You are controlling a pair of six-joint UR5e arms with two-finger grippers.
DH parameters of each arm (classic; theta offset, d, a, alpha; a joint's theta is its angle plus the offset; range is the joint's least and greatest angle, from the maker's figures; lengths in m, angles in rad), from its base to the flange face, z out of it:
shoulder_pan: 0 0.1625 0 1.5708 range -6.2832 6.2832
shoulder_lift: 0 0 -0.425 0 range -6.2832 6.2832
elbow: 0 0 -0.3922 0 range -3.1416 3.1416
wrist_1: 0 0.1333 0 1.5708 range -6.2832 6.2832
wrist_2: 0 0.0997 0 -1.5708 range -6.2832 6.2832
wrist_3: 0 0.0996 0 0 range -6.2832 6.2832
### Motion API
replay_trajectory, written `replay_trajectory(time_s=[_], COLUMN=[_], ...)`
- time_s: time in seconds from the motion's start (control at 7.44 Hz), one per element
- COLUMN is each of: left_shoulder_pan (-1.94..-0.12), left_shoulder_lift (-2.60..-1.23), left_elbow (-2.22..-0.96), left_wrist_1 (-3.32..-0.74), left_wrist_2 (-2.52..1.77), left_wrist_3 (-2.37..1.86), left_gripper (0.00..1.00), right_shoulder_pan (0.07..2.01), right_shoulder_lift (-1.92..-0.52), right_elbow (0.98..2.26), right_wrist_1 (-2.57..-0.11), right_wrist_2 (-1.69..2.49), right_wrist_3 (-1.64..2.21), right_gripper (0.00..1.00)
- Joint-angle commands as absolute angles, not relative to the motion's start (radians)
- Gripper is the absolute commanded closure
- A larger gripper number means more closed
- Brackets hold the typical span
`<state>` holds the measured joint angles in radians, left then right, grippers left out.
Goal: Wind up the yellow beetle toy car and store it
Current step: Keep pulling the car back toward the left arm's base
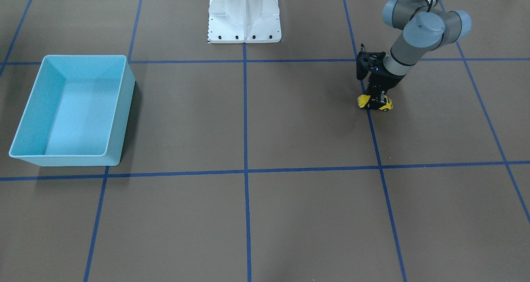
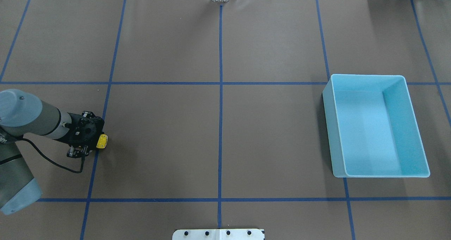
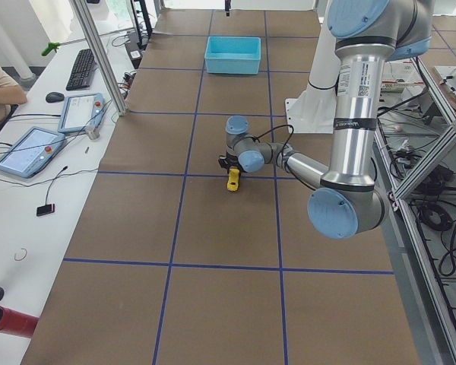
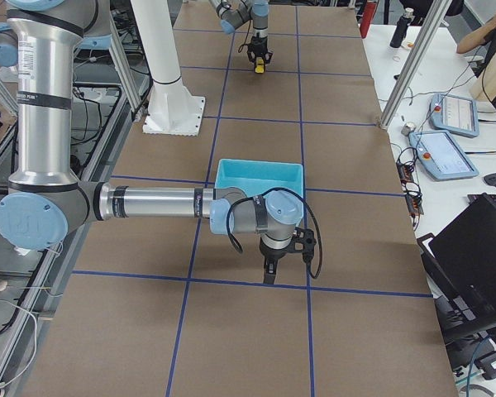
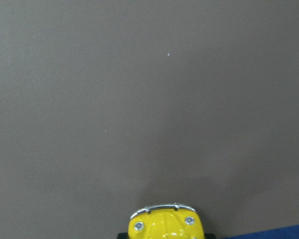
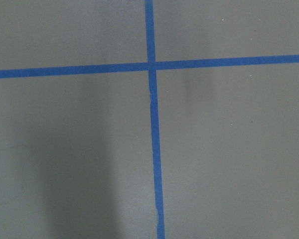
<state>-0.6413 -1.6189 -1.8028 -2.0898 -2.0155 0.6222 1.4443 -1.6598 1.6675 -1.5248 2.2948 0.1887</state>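
The yellow beetle toy car sits on the brown table by a blue tape line, on the robot's left side. It also shows in the overhead view, the left-side view, the right-side view and the left wrist view. My left gripper points down over the car, its fingers closed on the car's sides. My right gripper shows in the right-side view and at the very top edge of the left-side view, pointing down at the table in front of the light-blue bin; I cannot tell whether it is open or shut.
The light-blue bin stands empty on the robot's right side, far from the car; it also shows in the front view. The white robot base is at the table's middle edge. Blue tape lines grid the table.
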Motion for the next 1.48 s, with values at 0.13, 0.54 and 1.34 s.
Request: replay_trajectory(time_s=[0.13,0.54,1.34], left_shoulder_pan=[-0.646,-0.669,-0.710], left_shoulder_lift=[-1.589,-1.571,-1.562], left_elbow=[-1.802,-1.789,-1.759], left_wrist_1=[-2.124,-2.154,-2.178], left_wrist_2=[-2.026,-2.065,-2.125], left_wrist_3=[0.621,0.623,0.624], left_gripper=[1.00,1.00,1.00], right_shoulder_pan=[1.425,1.416,1.416], right_shoulder_lift=[-1.660,-1.660,-1.660], right_elbow=[1.667,1.667,1.670], right_wrist_1=[-1.525,-1.523,-1.522], right_wrist_2=[2.293,2.295,2.296], right_wrist_3=[0.189,0.189,0.190], right_gripper=[0.01,0.01,0.01])
